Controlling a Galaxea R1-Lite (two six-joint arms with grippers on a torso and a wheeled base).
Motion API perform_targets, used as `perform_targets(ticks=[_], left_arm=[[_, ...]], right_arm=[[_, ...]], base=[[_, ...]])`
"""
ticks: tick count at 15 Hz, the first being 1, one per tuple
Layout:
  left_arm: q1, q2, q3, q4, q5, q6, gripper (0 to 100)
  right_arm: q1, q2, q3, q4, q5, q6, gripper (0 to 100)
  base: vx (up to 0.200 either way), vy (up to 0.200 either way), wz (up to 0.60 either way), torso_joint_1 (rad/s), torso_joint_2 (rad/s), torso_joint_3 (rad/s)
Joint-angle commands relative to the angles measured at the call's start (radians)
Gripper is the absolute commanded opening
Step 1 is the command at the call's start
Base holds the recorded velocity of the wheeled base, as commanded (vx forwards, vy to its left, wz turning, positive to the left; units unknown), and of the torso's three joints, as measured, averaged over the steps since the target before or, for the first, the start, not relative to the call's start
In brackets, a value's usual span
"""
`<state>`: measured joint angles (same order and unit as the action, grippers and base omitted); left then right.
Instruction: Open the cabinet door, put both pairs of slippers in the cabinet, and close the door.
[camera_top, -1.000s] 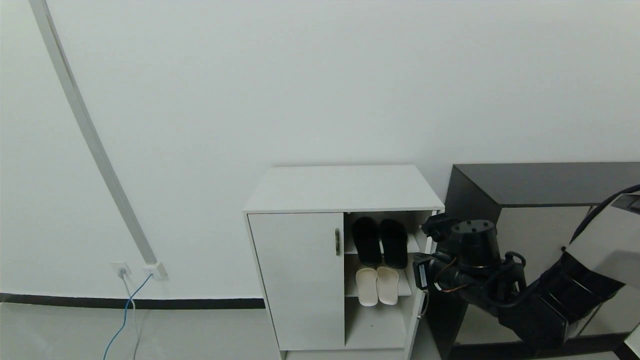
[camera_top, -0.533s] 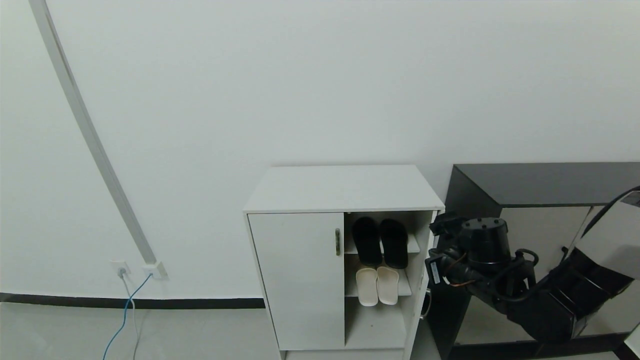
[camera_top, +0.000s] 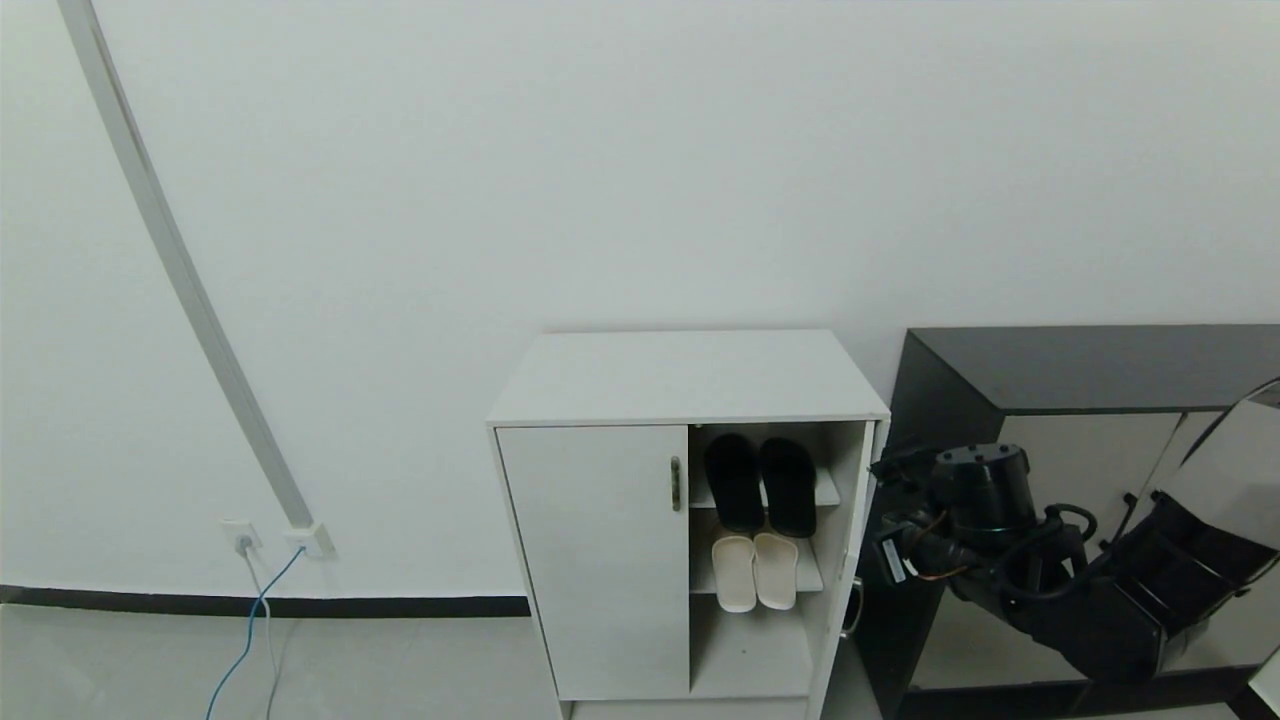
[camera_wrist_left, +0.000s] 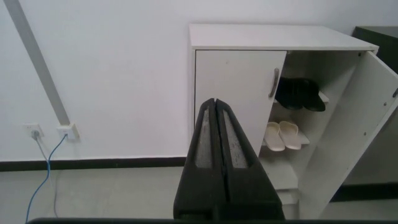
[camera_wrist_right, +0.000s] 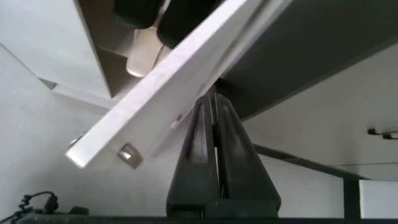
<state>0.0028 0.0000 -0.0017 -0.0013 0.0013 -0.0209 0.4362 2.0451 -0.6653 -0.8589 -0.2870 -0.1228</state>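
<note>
The white cabinet (camera_top: 680, 375) stands against the wall with its left door (camera_top: 600, 550) closed and its right door (camera_wrist_left: 348, 137) swung open. A black pair of slippers (camera_top: 760, 485) lies on the upper shelf and a white pair (camera_top: 754, 570) on the shelf below. My right gripper (camera_top: 898, 463) is shut with nothing in it, on the outer side of the open door. In the right wrist view its tips (camera_wrist_right: 213, 102) sit beyond the door panel (camera_wrist_right: 186, 74), well away from the handle (camera_wrist_right: 127, 152). My left gripper (camera_wrist_left: 215, 102) is shut and empty, well back from the cabinet.
A low black cabinet (camera_top: 1090, 365) stands right beside the open door, close behind my right arm. Wall sockets with a blue cable (camera_top: 250, 600) and a slanting wall conduit (camera_top: 170, 260) are to the left. Bare floor lies in front of the cabinet.
My right gripper has moved to the right and slightly down, away from the cabinet's opening, along the open door's outer side. The slippers have not moved.
</note>
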Motion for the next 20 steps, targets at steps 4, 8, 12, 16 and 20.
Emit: perform_targets(ticks=[4,8,12,16,20], left_arm=[[0.000,0.000,0.000,0.000,0.000,-0.001,0],[0.000,0.000,0.000,0.000,0.000,-0.001,0],[0.000,0.000,0.000,0.000,0.000,0.001,0],[0.000,0.000,0.000,0.000,-0.001,0.001,0],[0.000,0.000,0.000,0.000,0.000,0.002,0]], right_arm=[[0.052,0.060,-0.031,-0.003,0.060,0.061,0],[0.099,0.067,-0.089,-0.006,0.155,0.210,0],[0.105,0.072,-0.059,-0.066,0.172,0.210,0],[0.104,0.063,0.026,-0.141,0.189,0.210,0],[0.111,0.035,0.136,-0.219,0.189,0.207,0]], base=[[0.000,0.000,0.00,0.000,0.00,0.000],[0.000,0.000,0.00,0.000,0.00,0.000],[0.000,0.000,0.00,0.000,0.00,0.000],[0.000,0.000,0.00,0.000,0.00,0.000],[0.100,0.000,0.00,0.000,0.00,0.001]])
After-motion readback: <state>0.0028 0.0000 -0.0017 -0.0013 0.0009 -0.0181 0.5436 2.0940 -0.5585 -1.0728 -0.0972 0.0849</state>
